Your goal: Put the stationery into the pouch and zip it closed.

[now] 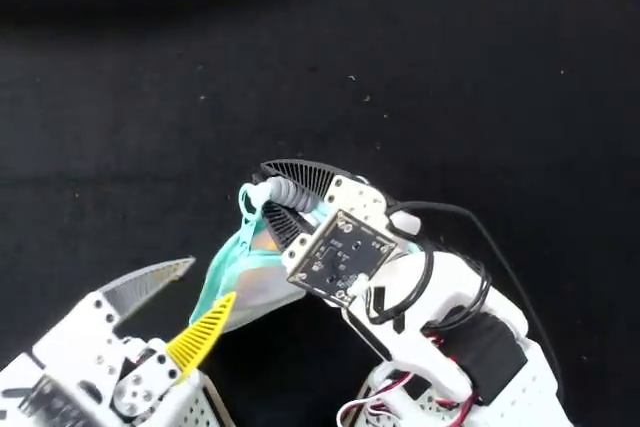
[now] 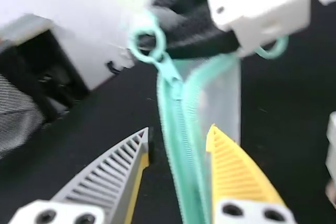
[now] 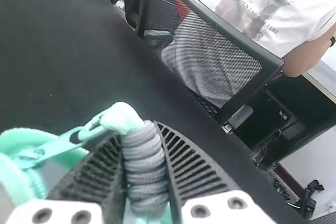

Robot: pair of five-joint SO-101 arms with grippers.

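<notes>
My right hand (image 1: 270, 190) is clamped on a grey ribbed item (image 3: 143, 166) at the far end of the mint-zippered pouch (image 1: 238, 269), over the black surface (image 1: 420, 77). My left hand (image 1: 211, 281) is spread open astride the pouch's near zipper edge. I cannot tell what the pouch holds.

Top-down cam, 2 wrist cams near pouch (image 1: 245, 277)

Pouch (image 1: 238, 282) far end and contents, hidden under right arm (image 1: 455, 282).
</notes>
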